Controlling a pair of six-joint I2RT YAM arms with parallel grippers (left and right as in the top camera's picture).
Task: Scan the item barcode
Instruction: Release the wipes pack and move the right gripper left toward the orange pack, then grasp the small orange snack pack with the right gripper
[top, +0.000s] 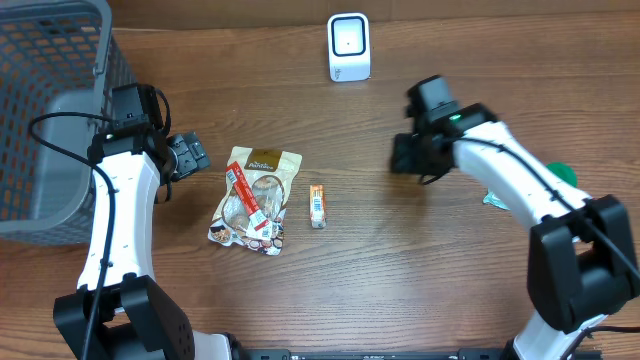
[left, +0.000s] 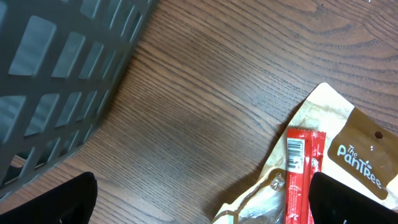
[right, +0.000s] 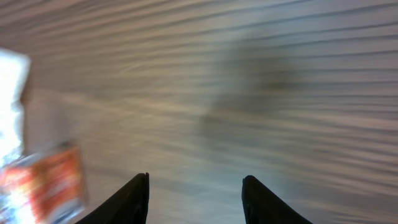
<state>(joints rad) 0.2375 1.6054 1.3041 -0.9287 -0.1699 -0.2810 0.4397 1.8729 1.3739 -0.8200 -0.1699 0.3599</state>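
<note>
A white barcode scanner (top: 349, 46) stands upright at the back of the table. Three items lie left of centre: a tan snack pouch (top: 258, 205), a red stick pack (top: 245, 195) on top of it, and a small orange packet (top: 317, 205) beside it. My left gripper (top: 186, 156) hovers just left of the pouch, wide open and holding nothing. In the left wrist view the pouch (left: 348, 146) and stick pack (left: 298, 171) sit by the right finger. My right gripper (top: 408, 156) is right of the packet, open and empty (right: 194, 186). The blurred orange packet (right: 43, 180) shows at its left.
A grey mesh basket (top: 45, 110) fills the far left corner, close behind my left arm, and its wall (left: 56, 74) shows in the left wrist view. A green object and a teal one lie under my right arm at the right.
</note>
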